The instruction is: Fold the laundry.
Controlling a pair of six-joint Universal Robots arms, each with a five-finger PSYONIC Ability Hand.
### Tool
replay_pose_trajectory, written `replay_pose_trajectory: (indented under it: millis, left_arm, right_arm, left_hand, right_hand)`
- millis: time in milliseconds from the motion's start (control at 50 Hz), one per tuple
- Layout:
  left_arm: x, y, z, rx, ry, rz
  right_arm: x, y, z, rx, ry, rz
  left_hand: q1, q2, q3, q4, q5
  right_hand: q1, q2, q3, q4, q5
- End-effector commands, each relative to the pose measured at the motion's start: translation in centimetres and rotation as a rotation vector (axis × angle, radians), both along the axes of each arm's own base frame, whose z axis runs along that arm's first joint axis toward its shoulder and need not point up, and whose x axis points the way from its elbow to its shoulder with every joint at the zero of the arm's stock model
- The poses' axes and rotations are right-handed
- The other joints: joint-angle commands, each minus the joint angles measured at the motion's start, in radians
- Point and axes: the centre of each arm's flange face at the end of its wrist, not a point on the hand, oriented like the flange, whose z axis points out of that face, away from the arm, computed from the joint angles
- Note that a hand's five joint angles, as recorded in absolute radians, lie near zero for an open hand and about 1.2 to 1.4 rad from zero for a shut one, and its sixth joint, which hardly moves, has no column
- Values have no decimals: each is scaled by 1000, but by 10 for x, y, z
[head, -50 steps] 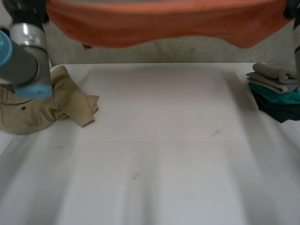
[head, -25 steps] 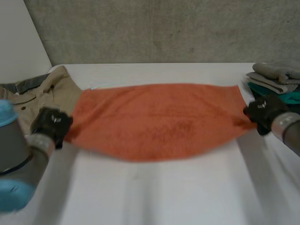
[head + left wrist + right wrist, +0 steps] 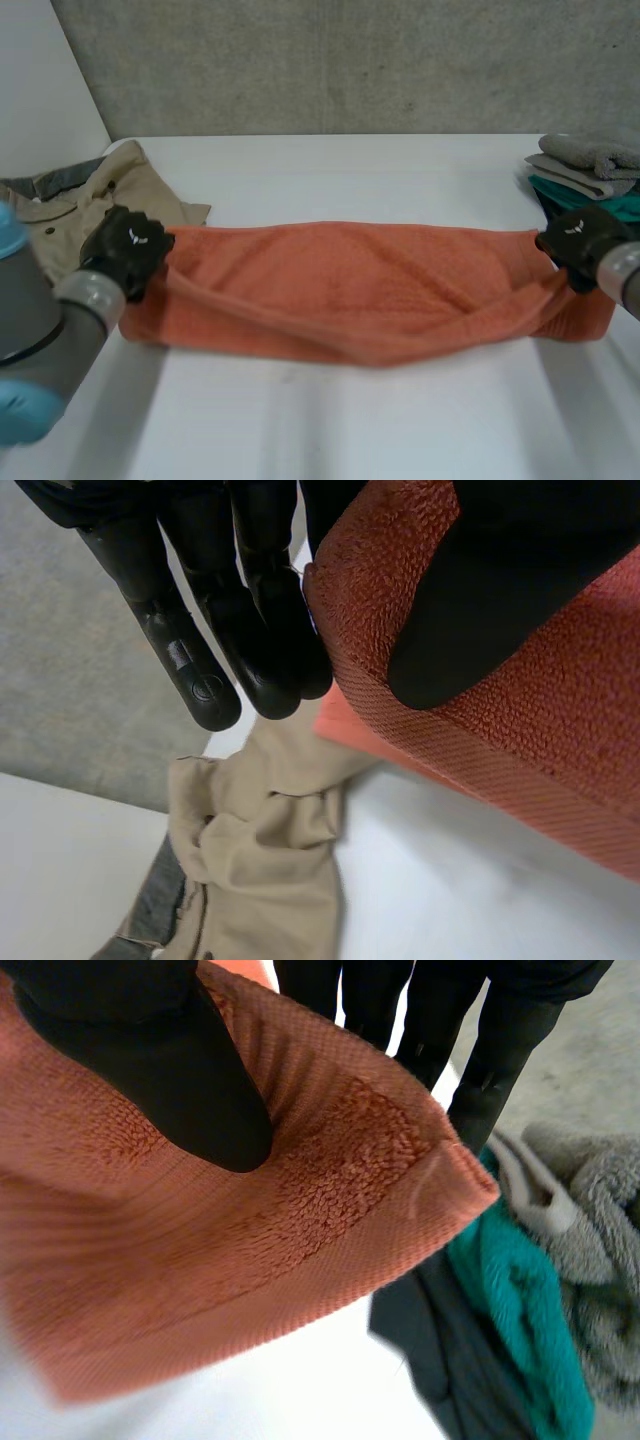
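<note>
Bench (image 3: 330, 420), white, backed along its far edge by a grey concrete wall (image 3: 330, 60).

Towel (image 3: 350, 290), orange terry with a woven hem, stretched across the middle of the bench from near the left edge to near the right edge. It is doubled lengthwise. The lower layer rests on the bench, and the upper layer is lifted at both ends and sags in the middle toward the near edge.

Beige garment (image 3: 150, 195), crumpled, at the far left corner of the bench, with a grey lining showing at its waistband. It lies just beside the left end of the towel.

Stack of folded laundry (image 3: 585, 170) at the far right corner of the bench, with a grey piece on top, a teal piece below it and a dark piece at the bottom. It lies just beside the right end of the towel.

Left robot hand (image 3: 128, 250), at the left end of the towel. In the left wrist view the thumb (image 3: 500, 590) presses on the top of the hemmed corner and straight fingers (image 3: 215, 620) lie behind it, so the cloth is pinched.

Right robot hand (image 3: 580, 240), at the right end of the towel. In the right wrist view the thumb (image 3: 150, 1060) bears on the cloth near its corner with the fingers (image 3: 500, 1050) behind, a matching pinch.
</note>
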Motion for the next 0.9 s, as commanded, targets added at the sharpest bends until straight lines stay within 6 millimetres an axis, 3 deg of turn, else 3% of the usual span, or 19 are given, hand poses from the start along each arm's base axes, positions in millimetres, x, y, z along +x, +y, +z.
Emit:
replay_pose_trajectory:
  millis: [20, 100, 180, 360, 520, 540, 560, 580, 600, 620, 720, 760, 900]
  left_arm:
    - [-13, -58, -15, -46, 22, 54]
    - [-20, -89, -27, -68, 30, 73]
    - [-25, -119, -38, -104, 31, 107]
    - [-33, -149, -51, -157, 34, 137]
    - [-45, -150, -54, -183, 50, 112]
    - [-46, -150, -53, -191, 53, 110]
    - [-48, -149, -52, -203, 54, 112]
    - [-49, -148, -51, -206, 53, 111]
    - [-50, -147, -52, -206, 53, 108]
    - [-51, -146, -53, -205, 53, 107]
    - [-68, -128, -47, -200, 59, 74]
    - [-67, -122, -27, -224, 70, 69]
    - [-62, -100, 18, -270, 104, 59]
  right_arm:
    - [14, -44, -17, -92, -13, -34]
    - [32, -64, -29, -152, -13, -19]
    - [37, -81, -40, -188, -8, -32]
    - [44, -102, -60, -211, 0, -46]
    - [49, -108, -64, -234, -8, -46]
    - [50, -111, -61, -259, -14, -53]
    - [51, -111, -59, -272, -18, -58]
    - [52, -111, -57, -283, -21, -60]
    - [54, -110, -55, -292, -31, -62]
    - [57, -108, -53, -295, -37, -59]
    - [63, -94, -30, -296, -124, -52]
    - [63, -86, -15, -298, -172, -47]
    - [58, -52, 24, -247, -233, -3]
  left_hand:
    - [238, 196, 200, 192, 247]
    - [238, 196, 200, 192, 247]
    - [238, 196, 200, 192, 247]
    - [238, 196, 200, 192, 247]
    - [238, 196, 200, 192, 247]
    - [157, 115, 119, 111, 166]
    - [-667, -709, -704, -712, -658]
    - [-984, -1026, -1022, -1030, -975]
    - [-984, -1026, -1022, -1030, -975]
    - [-905, -947, -943, -951, -896]
    - [-984, -1026, -1022, -1030, -975]
    - [-984, -1026, -1022, -1030, -975]
    - [-984, -1026, -1022, -1030, -975]
  right_hand:
    - [270, 221, 204, 195, 213]
    - [270, 221, 204, 195, 213]
    - [270, 221, 204, 195, 213]
    - [270, 221, 204, 195, 213]
    - [270, 221, 204, 195, 213]
    - [221, 173, 156, 146, 164]
    - [-166, -215, -231, -241, -223]
    - [-571, -619, -636, -646, -628]
    - [-952, -1001, -1017, -1027, -1009]
    - [-952, -1001, -1017, -1027, -1009]
    - [-952, -1001, -1017, -1027, -1009]
    - [-952, -1001, -1017, -1027, -1009]
    - [-952, -1001, -1017, -1027, -1009]
